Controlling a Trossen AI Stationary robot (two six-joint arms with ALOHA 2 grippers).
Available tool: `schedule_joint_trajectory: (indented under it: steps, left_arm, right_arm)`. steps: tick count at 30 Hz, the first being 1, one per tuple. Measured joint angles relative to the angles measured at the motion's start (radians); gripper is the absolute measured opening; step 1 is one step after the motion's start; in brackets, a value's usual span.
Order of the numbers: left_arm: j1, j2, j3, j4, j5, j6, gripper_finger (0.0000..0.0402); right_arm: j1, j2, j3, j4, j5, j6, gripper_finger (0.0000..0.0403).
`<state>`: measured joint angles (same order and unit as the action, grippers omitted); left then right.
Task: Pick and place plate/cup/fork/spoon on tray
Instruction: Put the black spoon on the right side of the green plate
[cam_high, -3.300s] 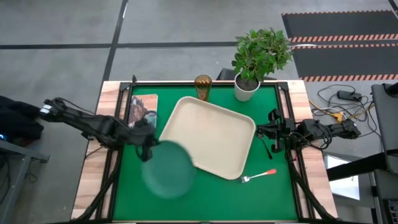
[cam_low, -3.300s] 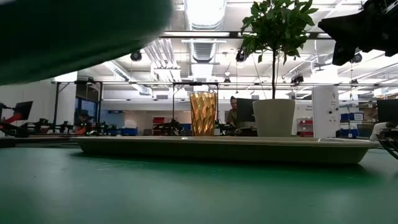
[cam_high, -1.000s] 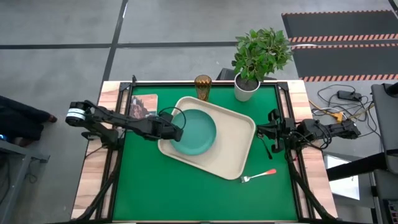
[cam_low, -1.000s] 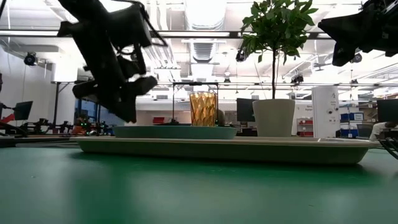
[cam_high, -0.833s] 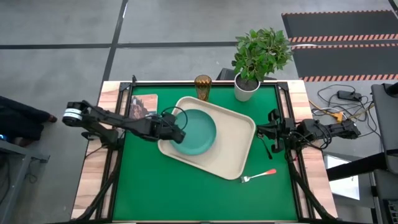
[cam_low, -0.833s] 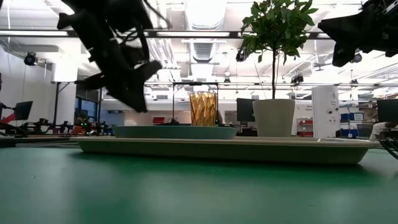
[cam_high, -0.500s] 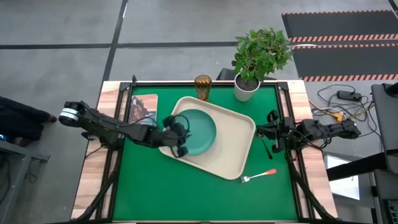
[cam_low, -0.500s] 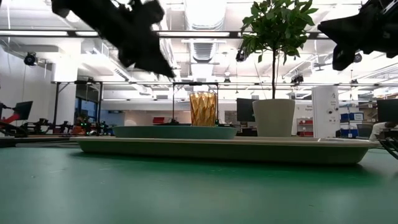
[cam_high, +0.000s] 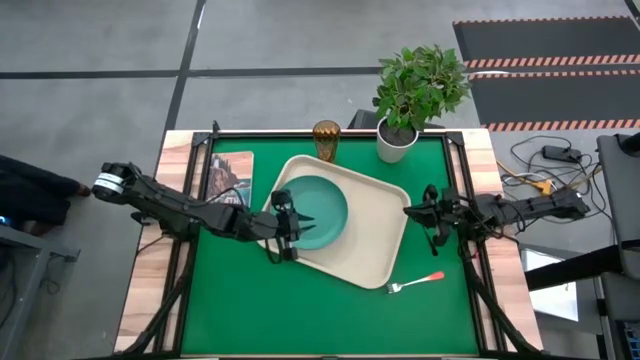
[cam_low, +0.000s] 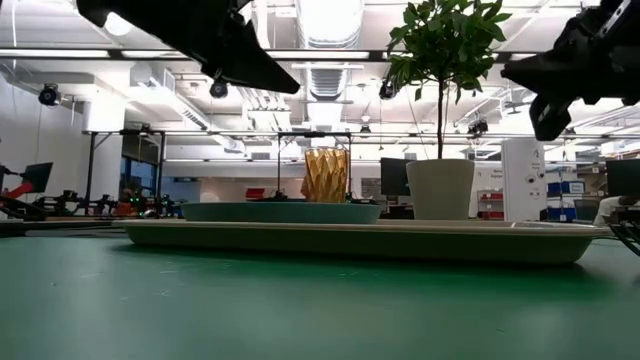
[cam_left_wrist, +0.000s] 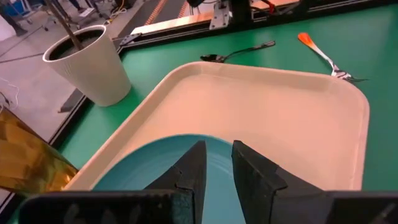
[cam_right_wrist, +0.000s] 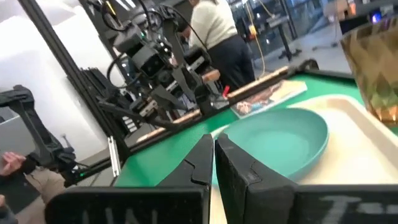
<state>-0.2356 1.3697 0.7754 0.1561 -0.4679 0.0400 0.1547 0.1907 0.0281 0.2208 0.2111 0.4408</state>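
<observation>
plate (cam_high: 318, 210) on tray (cam_high: 375, 240), spoon (cam_left_wrist: 239, 53) only in left wrist view

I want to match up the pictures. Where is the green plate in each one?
High view: plate on the tray's left half.
Low view: plate left of centre, seen edge-on.
Left wrist view: plate at the bottom.
Right wrist view: plate mid-right.
Shared landmark: amber cup.

Robotics lab, open hall, ceiling ducts (cam_low: 330, 70), equipment racks (cam_low: 120, 170), monitors (cam_low: 393, 177), hazard-striped floor (cam_high: 545, 65)

Matt tray (cam_high: 355, 230), glossy, perhaps plastic plate (cam_high: 318, 212)
</observation>
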Motion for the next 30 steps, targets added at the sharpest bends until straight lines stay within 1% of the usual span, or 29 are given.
schedule_joint_trajectory:
  steps: [8, 15, 20, 25, 30]
  left_arm:
    - [0.001, -0.007, -0.027, 0.0, -0.018, 0.023, 0.0059]
    - [0.014, -0.019, -0.041, 0.066, -0.041, 0.098, 0.0059]
    - [0.014, -0.027, -0.041, 0.072, -0.042, 0.181, 0.0059]
    - [0.014, -0.043, -0.044, 0.066, -0.042, 0.203, 0.0059]
    - [0.006, -0.08, -0.047, 0.066, -0.042, 0.182, 0.0059]
  right_arm:
    - [0.0, 0.166, 0.062, 0.001, 0.076, 0.013, 0.0009]
    - [0.0, 0.322, 0.145, 0.001, 0.078, 0.007, 0.0009]
    - [0.0, 0.429, 0.223, 0.001, 0.078, 0.02, 0.0009]
    - [0.0, 0.539, 0.316, -0.008, 0.045, 0.062, 0.0009]
    - [0.003, 0.671, 0.404, -0.007, 0.029, 0.056, 0.0009]
